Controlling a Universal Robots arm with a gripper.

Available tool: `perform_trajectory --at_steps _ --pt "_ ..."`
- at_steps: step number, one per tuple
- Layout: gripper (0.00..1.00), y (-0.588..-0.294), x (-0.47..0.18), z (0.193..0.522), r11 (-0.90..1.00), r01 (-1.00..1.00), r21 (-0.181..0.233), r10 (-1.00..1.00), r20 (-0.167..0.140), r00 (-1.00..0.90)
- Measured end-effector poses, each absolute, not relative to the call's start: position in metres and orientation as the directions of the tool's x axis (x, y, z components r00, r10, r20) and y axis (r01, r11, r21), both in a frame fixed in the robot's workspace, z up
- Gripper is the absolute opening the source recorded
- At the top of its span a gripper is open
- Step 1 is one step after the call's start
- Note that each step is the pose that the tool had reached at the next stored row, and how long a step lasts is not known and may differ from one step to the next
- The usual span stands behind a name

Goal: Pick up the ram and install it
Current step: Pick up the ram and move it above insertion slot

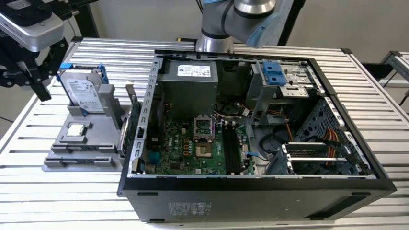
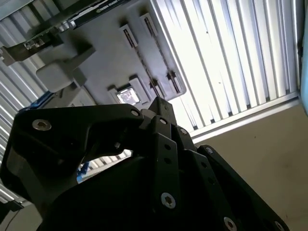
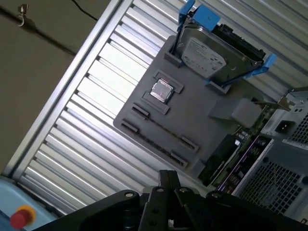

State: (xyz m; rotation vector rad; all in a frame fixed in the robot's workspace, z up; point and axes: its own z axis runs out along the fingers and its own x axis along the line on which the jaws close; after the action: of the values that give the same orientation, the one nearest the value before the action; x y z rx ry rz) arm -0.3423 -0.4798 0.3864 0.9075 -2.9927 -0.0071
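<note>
The gripper (image 1: 24,88) hangs just beside the gray holder (image 1: 70,143), where a hard drive (image 1: 83,93) stands; it's closed.

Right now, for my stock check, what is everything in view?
computer case: 1, black, open, on the table
motherboard: 1, green, inside the case
power supply: 1, grey, inside the case
holder: 1, grey, on the exterior view's left of the case
hard drive: 1, silver in blue frame, upright in the holder
processor chip: 1, silver, flat in the holder
ram: apparently 2, dark, edge-on in the holder's slots
expansion card: 1, dark, between holder and case
table: 1, silver slats
arm: 1, silver and blue, behind the case
gripper: 1, black, beside the hard drive
</note>
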Motion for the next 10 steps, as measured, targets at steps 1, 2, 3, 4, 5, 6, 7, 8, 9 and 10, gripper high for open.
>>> perform_trajectory --at_steps 1,2,3,4,5,6,7,8,9,10 --pt "0.0 -0.4798 -0.3423 0.3864 0.828 -0.561 0.008 -0.561 0.012 -0.828" --pt "0.0 -0.4798 -0.3423 0.3864 0.823 -0.567 0.008 -0.568 0.012 -0.823" --pt "0.0 -0.4798 -0.3424 0.3864 0.819 -0.574 0.008 -0.574 0.012 -0.819" --pt "0.0 -0.4798 -0.3424 0.3864 0.815 -0.58 0.008 -0.58 0.012 -0.815" --pt "0.0 -0.4798 -0.3424 0.3864 0.81 -0.586 0.008 -0.586 0.012 -0.81" --pt "0.0 -0.4798 -0.3424 0.3864 0.806 -0.592 0.008 -0.592 0.012 -0.806" --pt "0.0 -0.4798 -0.3424 0.3864 0.801 -0.598 0.008 -0.598 0.012 -0.801" --pt "0.0 -0.4798 -0.3424 0.3864 0.797 -0.603 0.008 -0.603 0.012 -0.797" --pt "0.0 -0.4798 -0.3424 0.3864 0.794 -0.608 0.009 -0.608 0.012 -0.794" --pt "0.0 -0.4798 -0.3424 0.3864 0.791 -0.612 0.008 -0.612 0.012 -0.791"
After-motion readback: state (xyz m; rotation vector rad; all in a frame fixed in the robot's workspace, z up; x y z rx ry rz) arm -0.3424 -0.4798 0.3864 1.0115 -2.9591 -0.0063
